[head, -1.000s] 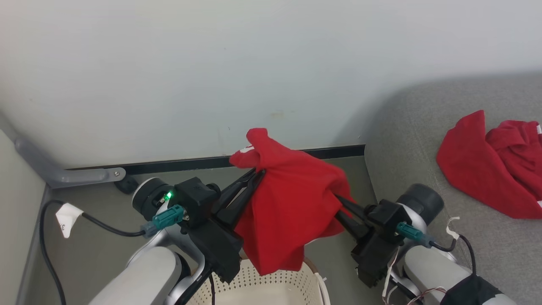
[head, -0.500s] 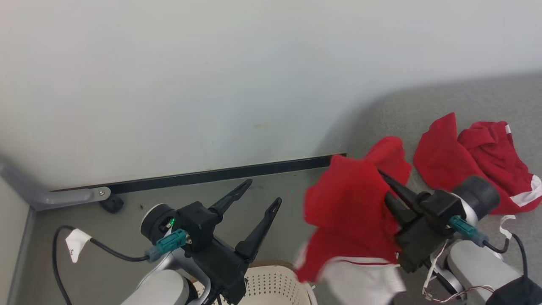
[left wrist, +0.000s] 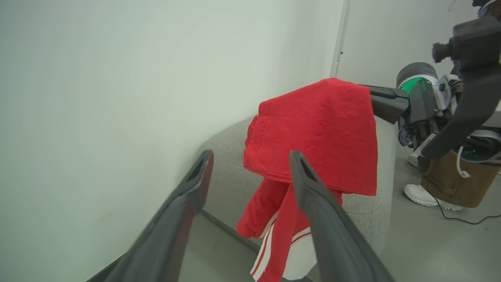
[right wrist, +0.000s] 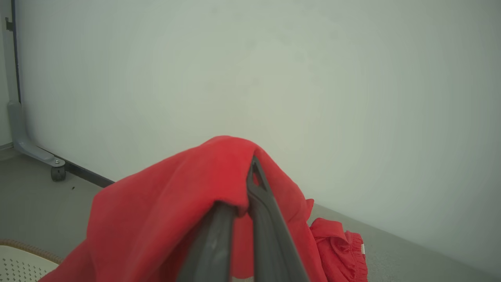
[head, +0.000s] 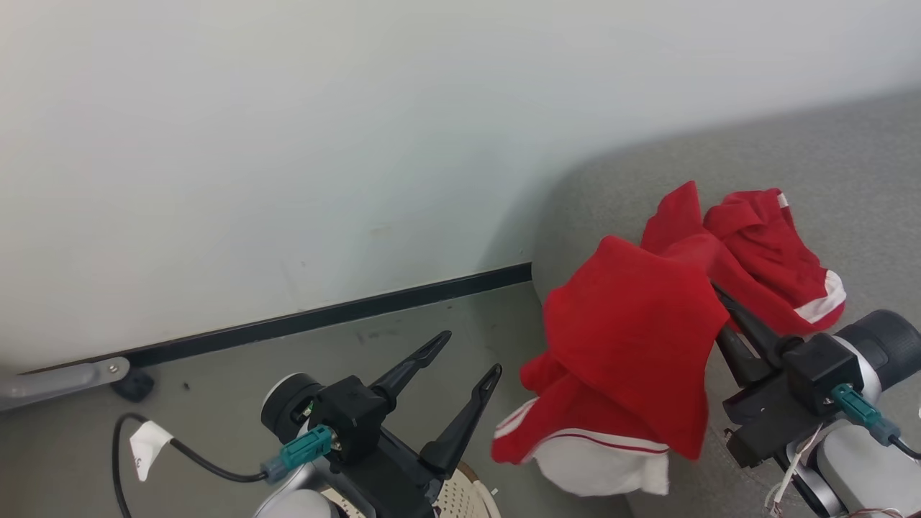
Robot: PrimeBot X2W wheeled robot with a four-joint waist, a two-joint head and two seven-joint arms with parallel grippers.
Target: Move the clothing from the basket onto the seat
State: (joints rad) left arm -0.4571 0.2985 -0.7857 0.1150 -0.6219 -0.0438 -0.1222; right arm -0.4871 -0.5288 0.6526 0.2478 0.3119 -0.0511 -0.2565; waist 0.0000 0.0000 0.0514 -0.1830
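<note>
A bright red garment (head: 633, 338) with white trim hangs over the seat's left edge, and my right gripper (head: 714, 296) is shut on its upper part. The right wrist view shows that gripper (right wrist: 253, 164) pinching the held garment (right wrist: 156, 207), the fingers pressed together. My left gripper (head: 468, 354) is open with nothing in it, to the left of the garment, above the basket (head: 468, 496). Only a bit of the basket's rim shows. Another red garment (head: 763, 252) lies bunched on the light grey seat (head: 849, 165). The left wrist view looks at the hanging garment (left wrist: 317, 129) between my open fingers.
A pale wall with a black baseboard (head: 324, 316) runs behind. A grey frame foot with a caster (right wrist: 58, 172) stands on the floor at the left. In the left wrist view a person's white shoe (left wrist: 420, 194) is beyond the seat (left wrist: 227, 156).
My left gripper let go of the red garment and opened. My right gripper carried the garment to the right, to the seat's edge. The head camera turned right.
</note>
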